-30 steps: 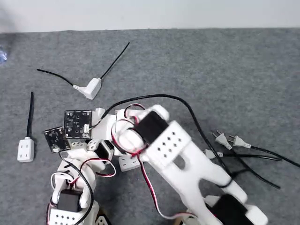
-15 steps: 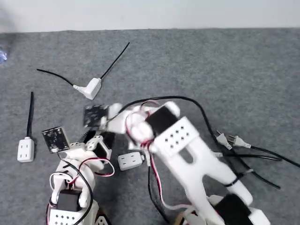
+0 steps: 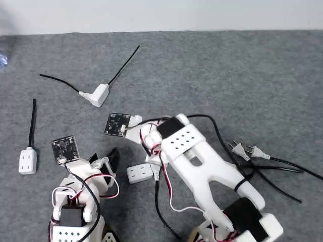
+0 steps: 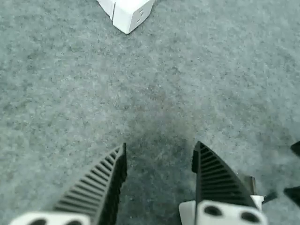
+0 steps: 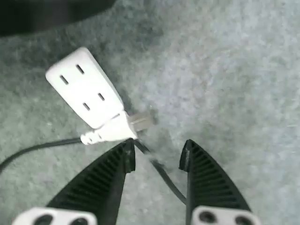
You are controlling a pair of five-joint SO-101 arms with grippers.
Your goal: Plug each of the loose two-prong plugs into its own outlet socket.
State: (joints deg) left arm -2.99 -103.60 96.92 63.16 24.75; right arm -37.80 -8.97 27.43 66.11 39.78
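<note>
Grey felt covers the table [image 3: 212, 70]. On it, close under the right arm, lies a white outlet socket [image 5: 84, 91] with a white two-prong plug [image 5: 115, 131] against one end. The plug's prongs [image 5: 143, 119] are bare and in no slot. The right gripper [image 5: 157, 151] hangs just above with its jaws partly open and nothing held. A black cord [image 5: 161, 171] runs between them, and the plug's body lies off to one side.

The likeliest mistake is closing from this position. The jaws would pinch that cord, whose owner I cannot tell, and miss the plug. Even a grip on the plug's own lead would leave the plug dangling, with the prongs free to twist away from the slots.

The socket also looks light and sits loose on the felt, so a push from the prongs may simply slide it off. The left gripper [image 4: 159, 149] is partly open and empty over bare felt, with only the corner of a white outlet block [image 4: 126, 11] ahead of it. Nothing braces the socket.

Both arms crowd the same patch of table, so a careless reach could knock one against the other or shove the socket. Two more plugs [image 3: 246, 149] lie close together at the right, beside the right arm's trailing cable [image 3: 217, 133], which could snag and drag them. One other free outlet waits far to the left, a long carry in which a weak grip might let a plug slip.
</note>
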